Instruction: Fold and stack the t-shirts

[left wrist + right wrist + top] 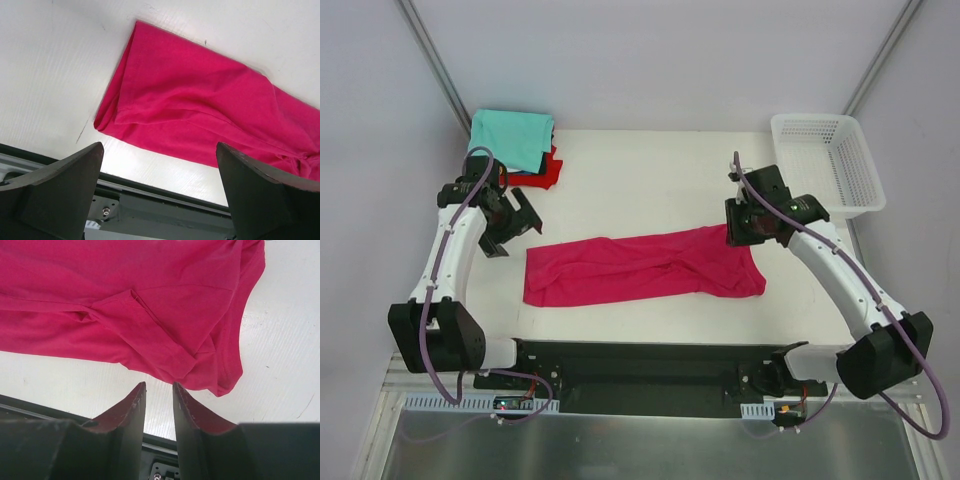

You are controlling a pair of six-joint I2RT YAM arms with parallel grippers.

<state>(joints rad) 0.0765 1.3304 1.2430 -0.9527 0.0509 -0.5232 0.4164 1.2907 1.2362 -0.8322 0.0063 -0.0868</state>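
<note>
Pink shirt (640, 268): lies flat as a long, rumpled band across the middle of the bench (650, 170), left to right, with its near edge close to the bench's near edge.
Stack: a teal shirt (512, 138) sits on a red shirt (550, 172) at the far left corner, well apart from the pink one.
Left hand (515, 232): fingers wide apart and empty, above the bench just left of the band's left end.
Right hand (752, 225): fingers nearly together with a narrow gap and nothing between them, over the band's far right corner.
Step, as judged: lengthwise fold done; the crosswise fold is not yet made.
Risk, layers: a loose flap shows near the right end, and pinching only the top layer would likely pull the fold open.
Risk, right hand: coming down this narrow, it may push the cloth and bunch it instead of gripping.
Risk, edge: dragging the band nearward could slide it off the bench.
Risk, stack: a careless placement may skew the teal shirt.
</note>
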